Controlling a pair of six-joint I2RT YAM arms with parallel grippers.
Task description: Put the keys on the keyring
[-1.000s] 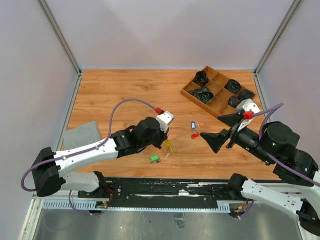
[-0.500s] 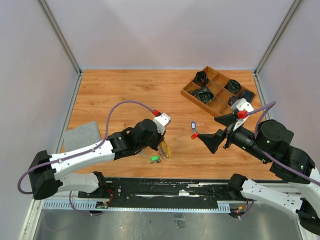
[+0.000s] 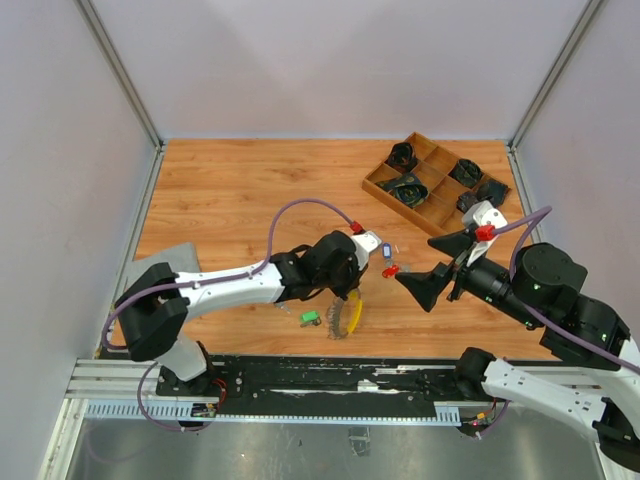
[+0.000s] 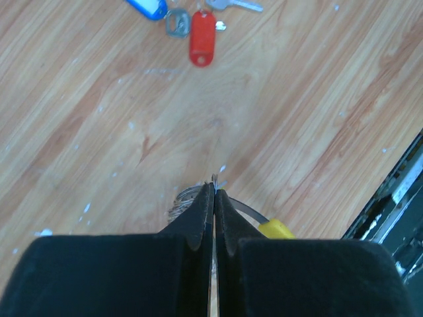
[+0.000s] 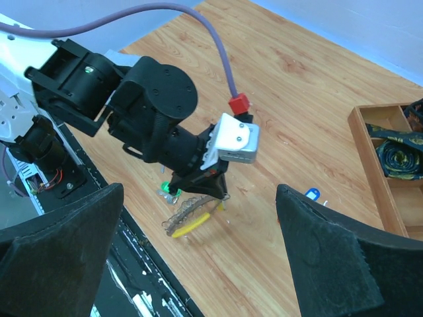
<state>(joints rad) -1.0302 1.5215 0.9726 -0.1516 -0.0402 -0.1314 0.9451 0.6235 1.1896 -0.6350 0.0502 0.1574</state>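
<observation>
The wood table [image 3: 230,190] has walls [image 3: 60,150] on its left, back and right sides. A black rail [image 3: 300,375] runs along the near edge. A tray [image 3: 377,186] sits in the back right corner. A grey cloth [image 3: 160,268] lies at the left edge. There is wide bare wood behind the arms and to the left.

The left gripper [image 4: 213,198] is closed tight. It pinches the thin wire of the keyring [image 3: 346,316]. The keyring is tipped up on its edge, near the rail. Its yellow piece [image 4: 276,229] shows just under the fingers. A green key [image 3: 310,318] lies on the wood just beside the keyring, on its left.

A blue key [image 3: 386,253] and a red key [image 3: 390,269] lie close together between the two grippers. The right gripper [image 3: 418,260] is wide open and holds nothing. It hangs over the wood, with the red key near one finger.
</observation>
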